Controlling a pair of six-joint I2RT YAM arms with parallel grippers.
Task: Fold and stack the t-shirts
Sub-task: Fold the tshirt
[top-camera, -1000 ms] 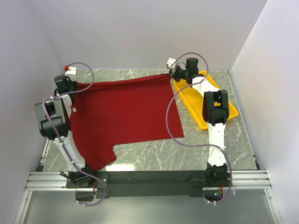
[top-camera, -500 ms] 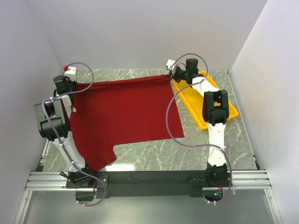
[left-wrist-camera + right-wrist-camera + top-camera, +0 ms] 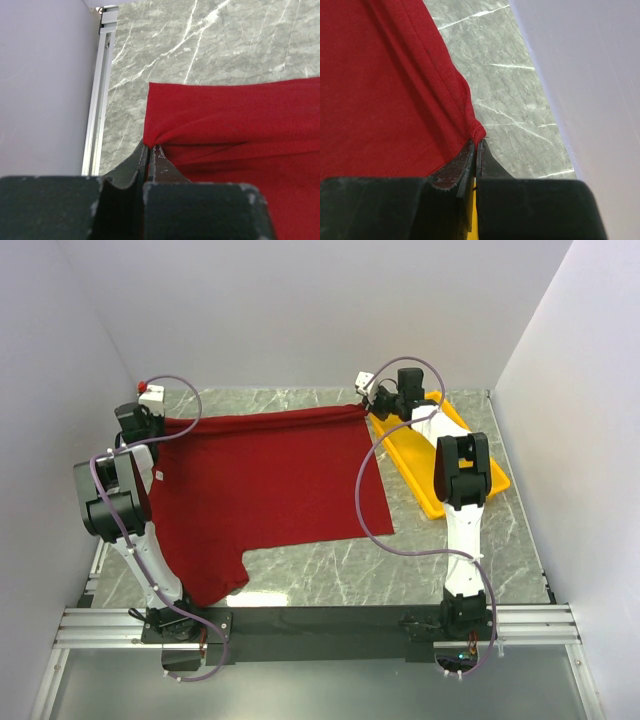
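– Along the far edge of the table, the shirt runs in one straight red line, pinned at both ends.

– Who's got what?

– Left gripper is clamped on the far-left corner. Its wrist view shows the jaws pressed together, with a pucker of cloth fanning out from the tips. Right gripper mirrors it on the far-right corner, nipped onto the hem right where the stitching turns.

– So nothing open at all?

– Nothing. Both are pinching cloth and only cloth.

– Why hold it out that wide?

– My read is that they're pulling against each other to take the slack out. That far edge looks taut from above, and the body lies fairly flat toward the near side, with one part trailing down near the left base. A flat, squared shirt is what you want before the first fold.

– Is the edge off the marble?

– Can't tell from these views. It's low, that much I'd say.

– And the tray?

– Yellow, on the right, angled, with nothing in it that I can see. The shirt's right edge lies just beside it, not on it. I'd guess that's where folded shirts end up stacked.

– How far along are we, then?

– Early, I'd judge. No fold is visible yet, just a spread sheet. With corner grips like these, the likely next move is letting go of the far edge.

– Any risk?

– Both grips are thin, right at the very corners. A tug too far apart could slip one free.
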